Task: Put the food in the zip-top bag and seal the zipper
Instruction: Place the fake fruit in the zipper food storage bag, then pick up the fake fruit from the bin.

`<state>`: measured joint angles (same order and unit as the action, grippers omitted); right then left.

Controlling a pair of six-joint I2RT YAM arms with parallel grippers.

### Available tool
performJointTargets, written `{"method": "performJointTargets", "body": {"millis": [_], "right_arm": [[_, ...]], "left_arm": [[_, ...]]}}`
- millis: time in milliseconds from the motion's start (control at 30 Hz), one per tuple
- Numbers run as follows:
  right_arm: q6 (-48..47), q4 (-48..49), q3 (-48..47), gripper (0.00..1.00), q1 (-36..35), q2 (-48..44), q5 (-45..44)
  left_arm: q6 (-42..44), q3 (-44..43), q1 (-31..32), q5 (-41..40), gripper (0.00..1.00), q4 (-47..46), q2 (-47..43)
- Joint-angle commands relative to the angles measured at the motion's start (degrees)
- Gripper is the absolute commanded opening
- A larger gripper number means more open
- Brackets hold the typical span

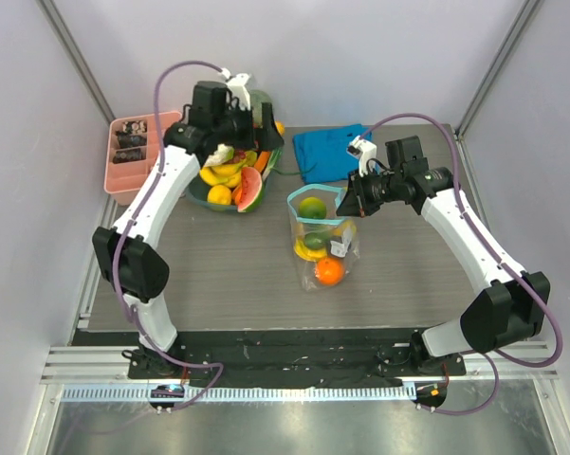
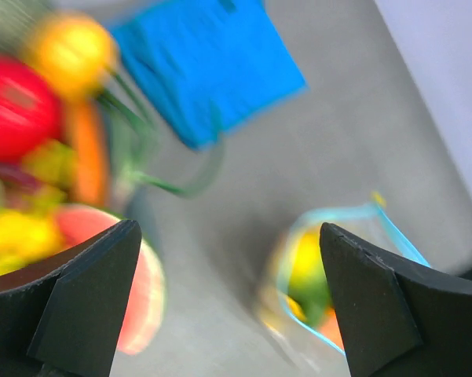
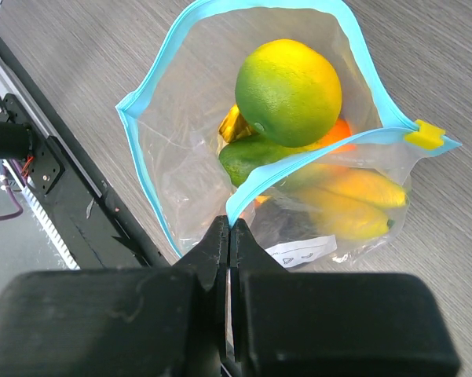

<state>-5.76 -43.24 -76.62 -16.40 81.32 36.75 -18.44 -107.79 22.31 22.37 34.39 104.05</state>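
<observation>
The clear zip-top bag [image 1: 321, 237] stands mid-table with its mouth open, ringed by the blue-teal zipper [image 3: 153, 75]. Inside lie a green-yellow citrus fruit [image 3: 288, 90], yellow bananas [image 3: 349, 203], an orange [image 1: 329, 272] and a dark fruit [image 3: 287, 224]. My right gripper [image 3: 229, 226] is shut on the near zipper strip, holding that rim up; from above this gripper [image 1: 346, 204] sits at the bag's right edge. My left gripper [image 2: 228, 228] hangs open and empty; from above it [image 1: 264, 131] is over the bowl's far side. More food stays in the bowl: bananas [image 1: 223, 172] and a red apple [image 2: 12, 106].
A green bowl [image 1: 201, 199] at back left also holds a watermelon slice [image 1: 251, 190] and white cauliflower [image 1: 218, 154]. A folded blue cloth [image 1: 332, 152] lies behind the bag. A pink bin [image 1: 133, 156] stands at the far left. Black mounting rail [image 1: 285, 355] runs along the near edge.
</observation>
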Motion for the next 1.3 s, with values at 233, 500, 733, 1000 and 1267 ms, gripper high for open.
{"method": "performJointTargets", "body": {"millis": [233,500,733,1000,1267], "right_arm": [[-0.6,2.5,-0.5,0.01,-0.2,-2.2,1.1],[-0.5,2.0,-0.6,0.01,-0.3,-1.7,1.1],[-0.3,2.1,-0.6,0.01,-0.3,-1.3,1.2],[-0.3,1.9,-1.2,0.01,-0.2,-0.7,0.8],[-0.7,2.1,-0.5,0.01,-0.3,-0.7,0.5]], "left_arm": [[18.2,-9.3,-3.1,-21.6,1.0,-10.3,13.0],[26.9,-12.4,-4.2,-27.5,1.0,-15.8,20.1],[29.2,-11.0,-4.7,-29.6,1.0,-18.1,22.7],[27.4,-12.2,-5.9,-25.1,0.81,-17.2,22.6],[23.1,-6.9,-6.0,-18.6,0.4,-16.2,10.6]]}}
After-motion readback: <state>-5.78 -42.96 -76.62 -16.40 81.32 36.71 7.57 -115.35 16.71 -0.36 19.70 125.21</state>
